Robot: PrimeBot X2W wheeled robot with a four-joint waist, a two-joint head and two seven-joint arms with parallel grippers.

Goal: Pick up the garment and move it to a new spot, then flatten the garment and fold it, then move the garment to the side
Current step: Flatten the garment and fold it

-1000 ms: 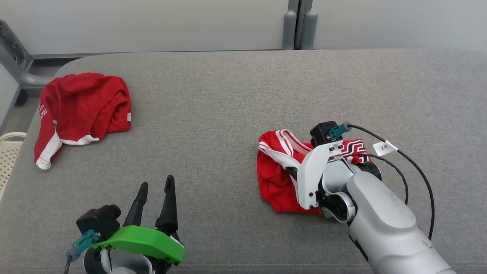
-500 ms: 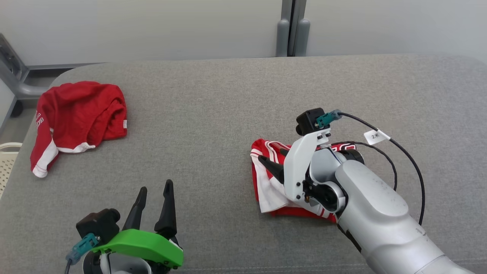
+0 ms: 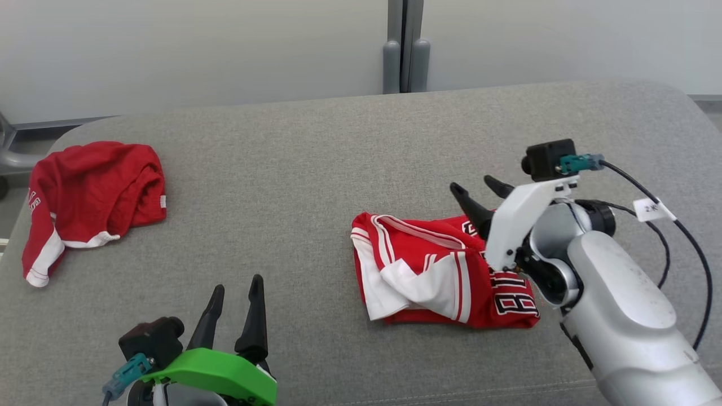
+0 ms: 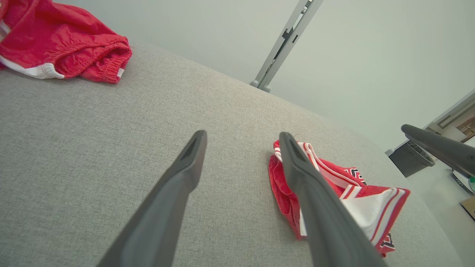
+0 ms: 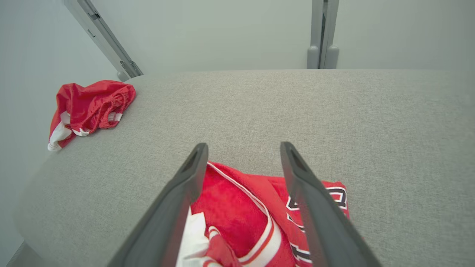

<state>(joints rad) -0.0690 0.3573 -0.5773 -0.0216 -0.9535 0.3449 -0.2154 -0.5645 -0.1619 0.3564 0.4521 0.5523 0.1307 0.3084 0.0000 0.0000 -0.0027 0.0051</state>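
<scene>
The garment [image 3: 434, 270], a red and white jersey with black numerals, lies crumpled on the grey padded table [image 3: 316, 169], right of centre. My right gripper [image 3: 471, 184] hovers well above the garment's far right edge, open, with nothing between its fingers. The right wrist view looks down between the open right gripper [image 5: 241, 145] onto the garment [image 5: 237, 207]. My left gripper [image 3: 238, 283] stands open and empty near the front edge, well left of the garment. In the left wrist view the left gripper [image 4: 243, 134] points across the table, the garment [image 4: 365, 202] partly hidden behind its right finger.
A second red garment [image 3: 90, 197] with white trim lies bunched at the table's far left corner, also seen as a red heap [image 5: 91, 104] [image 4: 55, 48]. A pale wall with a grey post [image 3: 406, 56] stands behind the table. Bare grey surface lies between the two garments.
My right gripper has opened and let go of the garment, then risen and drawn back to the right. The garment now lies lower and more spread out. The head camera has shifted.
</scene>
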